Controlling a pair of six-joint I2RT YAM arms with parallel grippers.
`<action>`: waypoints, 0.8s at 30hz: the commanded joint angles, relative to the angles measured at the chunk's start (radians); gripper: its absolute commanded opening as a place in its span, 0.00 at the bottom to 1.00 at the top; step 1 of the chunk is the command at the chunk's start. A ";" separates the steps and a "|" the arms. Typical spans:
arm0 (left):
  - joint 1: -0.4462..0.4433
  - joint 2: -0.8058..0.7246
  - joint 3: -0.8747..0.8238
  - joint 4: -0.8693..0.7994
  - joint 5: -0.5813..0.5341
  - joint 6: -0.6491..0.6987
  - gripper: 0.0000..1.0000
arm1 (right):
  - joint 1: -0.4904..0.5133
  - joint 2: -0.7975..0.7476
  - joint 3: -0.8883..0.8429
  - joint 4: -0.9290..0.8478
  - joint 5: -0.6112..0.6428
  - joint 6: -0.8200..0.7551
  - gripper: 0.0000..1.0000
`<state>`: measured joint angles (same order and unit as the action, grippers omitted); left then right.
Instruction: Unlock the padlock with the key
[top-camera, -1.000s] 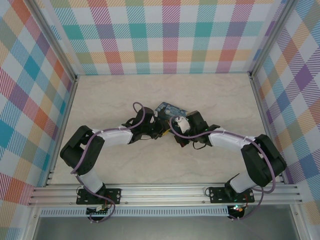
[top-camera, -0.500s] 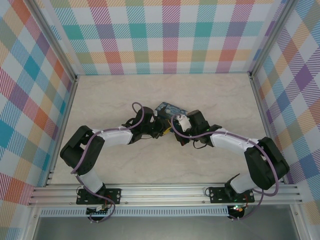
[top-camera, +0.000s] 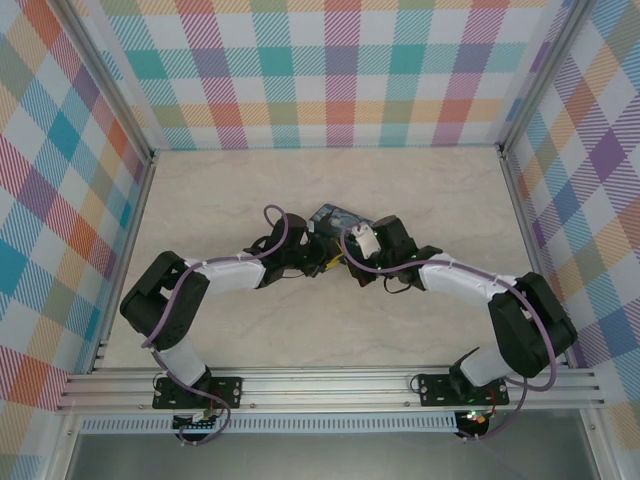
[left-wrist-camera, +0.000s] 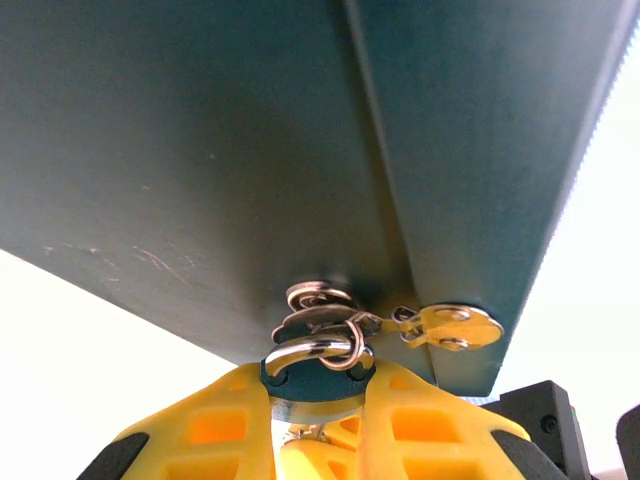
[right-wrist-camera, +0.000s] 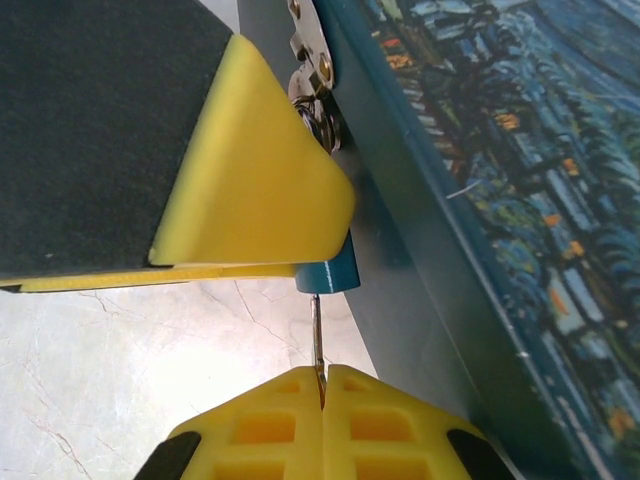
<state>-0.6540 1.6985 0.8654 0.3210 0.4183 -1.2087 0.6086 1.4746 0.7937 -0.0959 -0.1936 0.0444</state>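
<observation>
1. The padlock, a small blue-teal body, hangs by its metal shackle from the hasp on the side wall of the Starry Night tin. The tin sits near the middle of the surface, where the two arms meet.
2. The left tool is clenched on the padlock. In its own wrist view, its yellow fingers flank the body just below the shackle. In the right wrist view, one of those fingers covers most of the lock and leaves the bottom end showing.
3. The right tool is clamped tight on the key, a thin dark blade standing out from between its pressed-together tips.
4. The padlock lies directly ahead of the right tool. The key's long axis runs straight from that tool's tips to the padlock's underside, and the key's far end meets that bottom face. Whether it has entered the keyway, or how deep, cannot be told.
5. Judged from this, the step in hand is seating or turning the key.
6. The right arm is placed to do this with a roll about the key's own long axis, while the left tool braces the lock body against twisting.
7. The likely trouble is that the thin blade slips between the pads or bends if the roll runs off that axis.
</observation>
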 joint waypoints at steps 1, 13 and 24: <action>-0.017 -0.017 -0.017 0.053 0.020 -0.007 0.08 | 0.005 0.024 0.037 -0.003 0.013 0.004 0.04; -0.016 -0.018 -0.018 0.052 0.028 -0.008 0.08 | 0.005 0.018 0.037 0.022 0.021 0.014 0.04; -0.018 -0.032 -0.021 0.023 0.047 -0.005 0.07 | 0.005 -0.032 0.007 0.141 0.029 -0.001 0.04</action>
<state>-0.6540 1.6985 0.8570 0.3401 0.4145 -1.2121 0.6102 1.4872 0.7994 -0.0681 -0.1703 0.0479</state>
